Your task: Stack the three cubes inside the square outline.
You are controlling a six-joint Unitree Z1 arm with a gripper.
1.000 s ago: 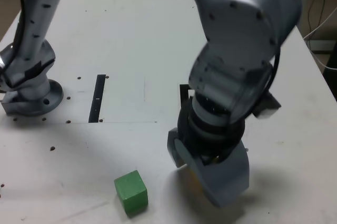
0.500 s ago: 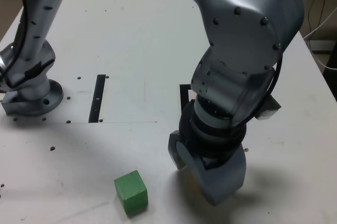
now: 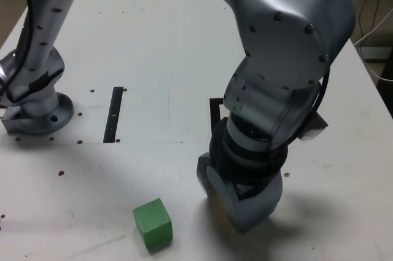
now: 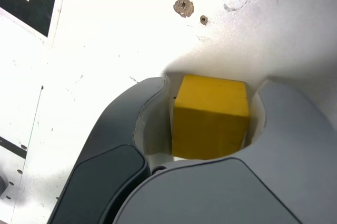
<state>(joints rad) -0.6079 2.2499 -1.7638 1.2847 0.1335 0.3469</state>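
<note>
A yellow cube (image 4: 210, 118) shows in the wrist view, sitting on the white table between the two grey jaws, which press against both of its sides. My gripper (image 4: 213, 83) is shut on it. In the exterior view the gripper (image 3: 236, 196) is down at the table near the front, and the arm hides the yellow cube. A green cube (image 3: 153, 224) rests on the table toward the exterior view's left of the gripper, apart from it. The square outline (image 3: 215, 110) lies just behind the gripper, mostly covered by the arm; one corner of it (image 4: 45, 2) appears in the wrist view.
A narrow black strip (image 3: 114, 115) lies flat on the table at the exterior view's left, near the arm's base (image 3: 34, 110). Small screw holes (image 4: 183, 6) dot the tabletop. Cables (image 3: 374, 27) hang beyond the table's edge at the exterior view's right.
The jaws have drawn together around the yellow cube. The wrist has shifted only slightly. The green cube has not moved.
</note>
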